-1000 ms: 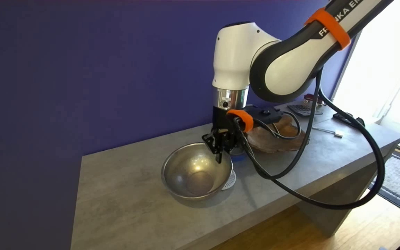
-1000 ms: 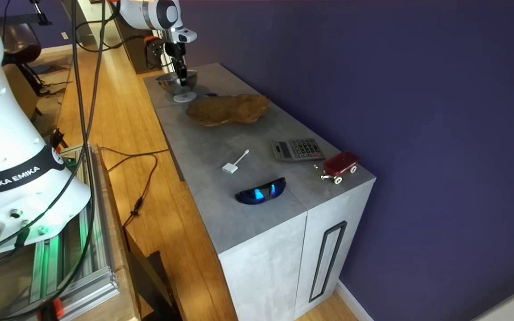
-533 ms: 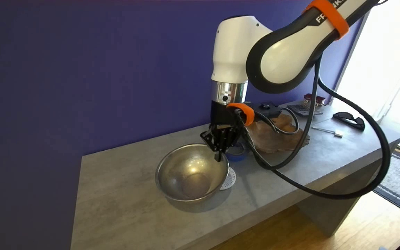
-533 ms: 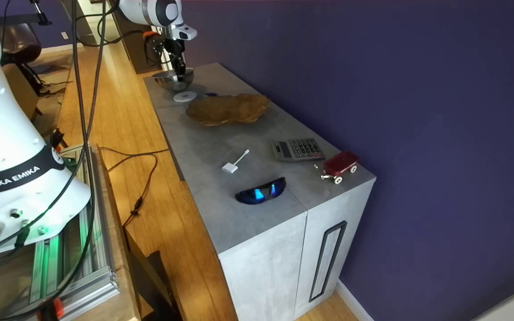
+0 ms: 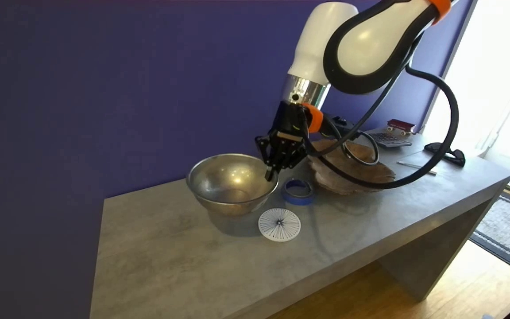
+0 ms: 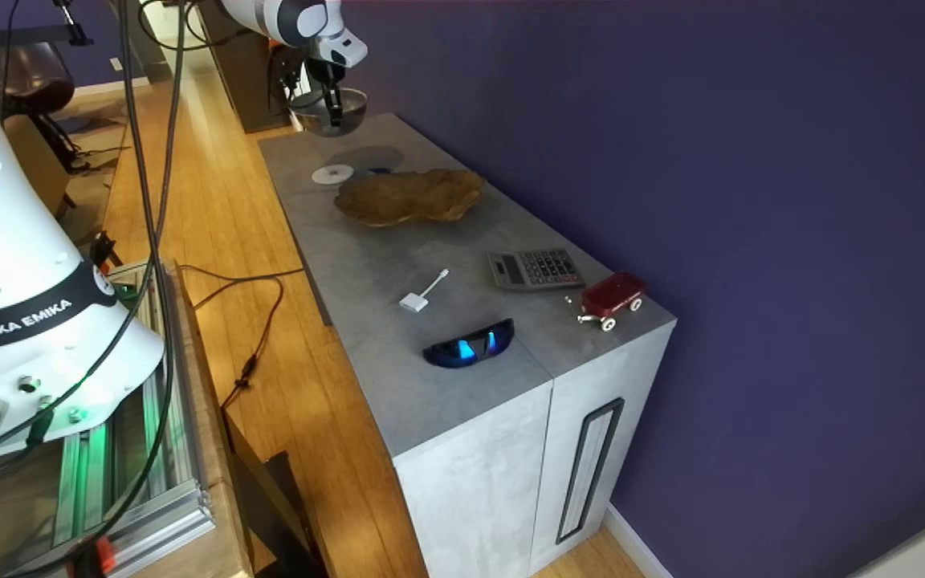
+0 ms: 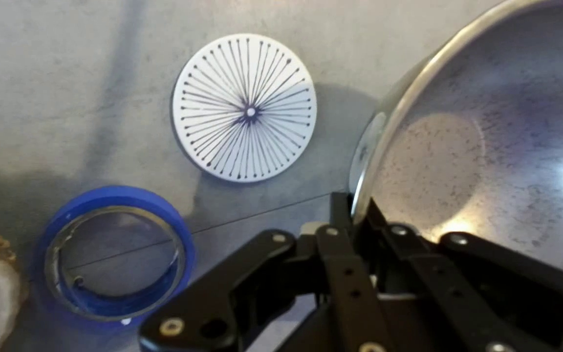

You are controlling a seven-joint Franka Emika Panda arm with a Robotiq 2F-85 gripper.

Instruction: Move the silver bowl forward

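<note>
The silver bowl point(image 5: 233, 188) hangs a little above the grey table, with its shadow on the surface below it. My gripper point(image 5: 271, 173) is shut on the bowl's rim, on the side near the blue tape ring. In the wrist view one finger of the gripper point(image 7: 357, 211) is outside the rim and one inside the bowl point(image 7: 438, 161). The bowl point(image 6: 314, 116) and the gripper point(image 6: 336, 119) also show at the far end of the table in an exterior view. The gripper tilts, and the bowl looks nearly level.
A white perforated disc point(image 5: 280, 224) and a blue tape ring point(image 5: 298, 192) lie beside the bowl. A brown wooden dish point(image 6: 410, 198) is close by. A calculator point(image 6: 536, 268), red wagon point(image 6: 613, 295), sunglasses point(image 6: 469, 345) and white adapter point(image 6: 414, 302) lie farther off. A purple wall runs along the back.
The gripper and the bowl have risen from the table and moved toward the wall. The wrist has tilted. The white disc, earlier partly covered by the bowl, now shows whole.
</note>
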